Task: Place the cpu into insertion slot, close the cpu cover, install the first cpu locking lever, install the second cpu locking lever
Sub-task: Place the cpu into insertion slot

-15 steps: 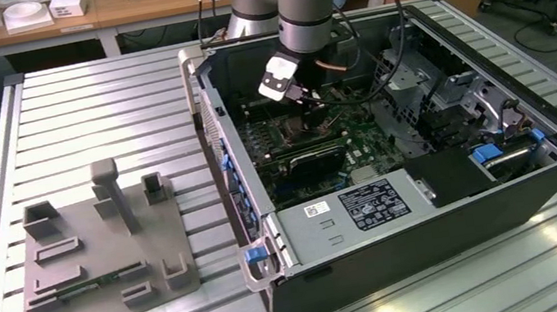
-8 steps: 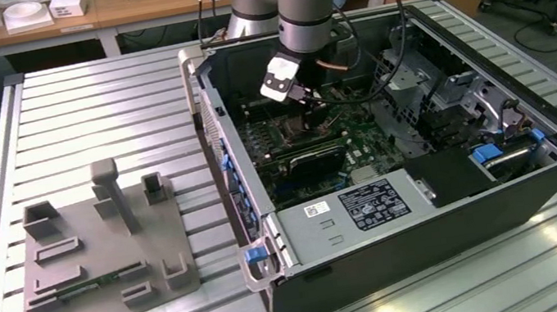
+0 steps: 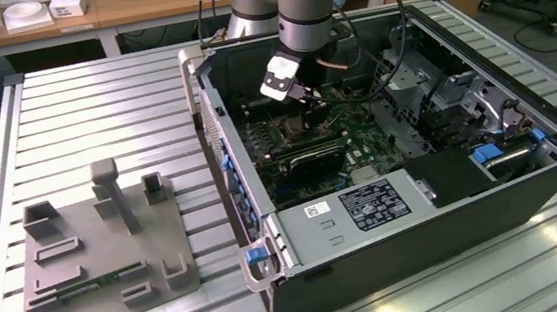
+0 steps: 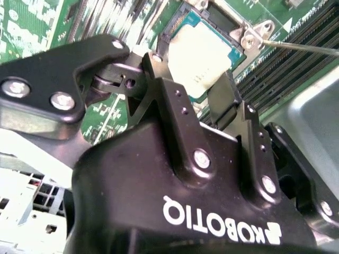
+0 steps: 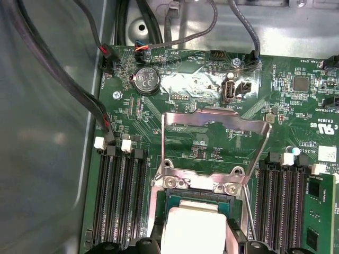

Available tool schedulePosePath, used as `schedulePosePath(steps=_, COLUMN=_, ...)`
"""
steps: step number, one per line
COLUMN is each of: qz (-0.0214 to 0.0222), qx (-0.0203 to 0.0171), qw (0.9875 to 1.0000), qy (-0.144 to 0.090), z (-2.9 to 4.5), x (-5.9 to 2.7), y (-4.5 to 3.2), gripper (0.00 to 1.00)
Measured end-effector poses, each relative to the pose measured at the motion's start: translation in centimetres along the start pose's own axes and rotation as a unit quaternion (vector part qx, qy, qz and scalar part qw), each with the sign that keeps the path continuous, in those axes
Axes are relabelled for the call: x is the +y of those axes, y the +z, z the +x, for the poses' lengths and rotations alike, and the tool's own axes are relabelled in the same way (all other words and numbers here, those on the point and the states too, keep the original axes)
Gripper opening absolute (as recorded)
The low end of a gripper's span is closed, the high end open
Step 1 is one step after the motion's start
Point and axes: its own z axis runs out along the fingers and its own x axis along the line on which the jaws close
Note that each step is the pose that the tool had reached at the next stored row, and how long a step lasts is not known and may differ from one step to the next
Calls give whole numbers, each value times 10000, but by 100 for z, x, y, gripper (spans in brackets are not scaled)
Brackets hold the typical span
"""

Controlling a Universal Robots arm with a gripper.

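Observation:
The cpu [image 5: 193, 228], a pale silver square on a green edge, lies low in the insertion slot [image 5: 198, 197] on the green board. My gripper [image 5: 194, 242] straddles it, with one black finger [image 5: 157, 238] against each of two opposite sides. The second wrist view shows the same: the cpu [image 4: 204, 55] sits between the fingers [image 4: 225, 98] of the gripper [image 4: 193, 87]. The cpu cover [image 5: 180, 123], a thin metal frame with a square window, stands swung open beyond the slot. In the exterior view the gripper [image 3: 304, 106] reaches down into the open computer case [image 3: 419, 209].
A thin wire locking lever [image 5: 249, 217] runs beside the slot. Long memory slots [image 5: 119, 201] flank the socket on both sides, with one green module [image 5: 318, 211] fitted. Black cables [image 5: 63, 79] cross the case wall. A grey fixture plate [image 3: 104, 248] lies on the slatted table at the exterior view's left.

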Motion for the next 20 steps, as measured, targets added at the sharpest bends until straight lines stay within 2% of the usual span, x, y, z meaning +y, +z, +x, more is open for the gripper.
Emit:
schedulePosePath(steps=11, qz=2, qx=-23, qw=10000, qy=-37, z=1, x=5, y=-9, gripper=53)
schedulePosePath(steps=15, qz=8, qx=-89, qw=10000, qy=-41, z=4, x=11, y=-9, gripper=53)
schedulePosePath(steps=20, qz=8, qx=-84, qw=10000, qy=-39, z=6, x=10, y=-8, gripper=53)
